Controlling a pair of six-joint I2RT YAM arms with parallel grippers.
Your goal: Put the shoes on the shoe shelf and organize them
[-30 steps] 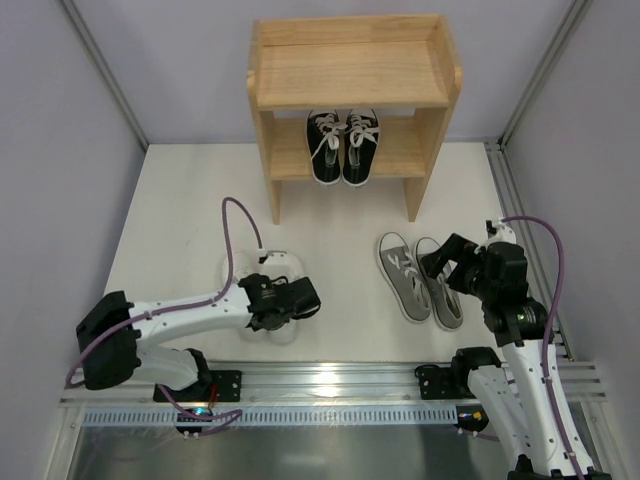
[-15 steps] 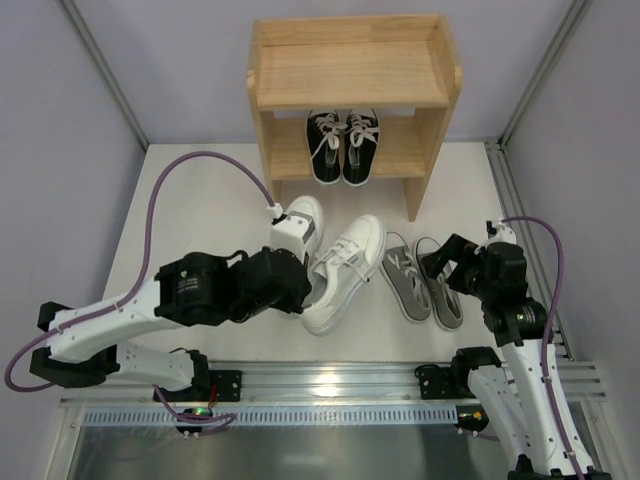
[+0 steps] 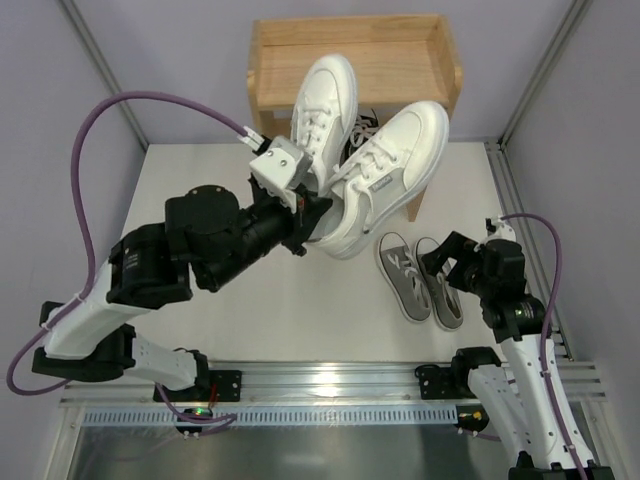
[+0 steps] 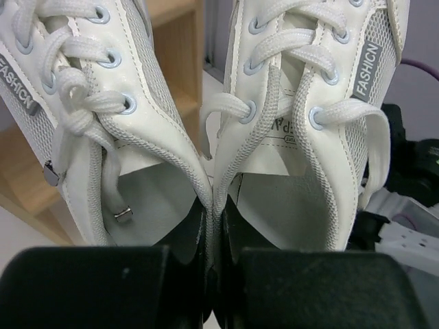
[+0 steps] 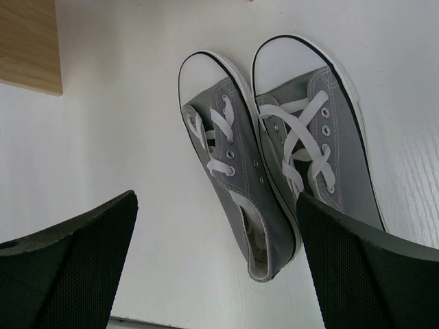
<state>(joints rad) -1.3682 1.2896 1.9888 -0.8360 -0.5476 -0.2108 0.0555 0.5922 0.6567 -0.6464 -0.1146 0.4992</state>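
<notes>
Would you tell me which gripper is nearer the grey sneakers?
Right: the right gripper hangs open just over the grey sneakers; the left gripper holds the white sneakers up by the shoe shelf.

Bright, even light; left gripper (image 4: 214,277) seemingly blurred.

white pair (image 3: 370,185): airborne upper centre, heels pinched together | grey pair (image 3: 408,275): side by side on surface, lower right | black pair (image 3: 360,123): lower tier, mostly hidden | shoe shelf (image 3: 400,50): top centre
</notes>
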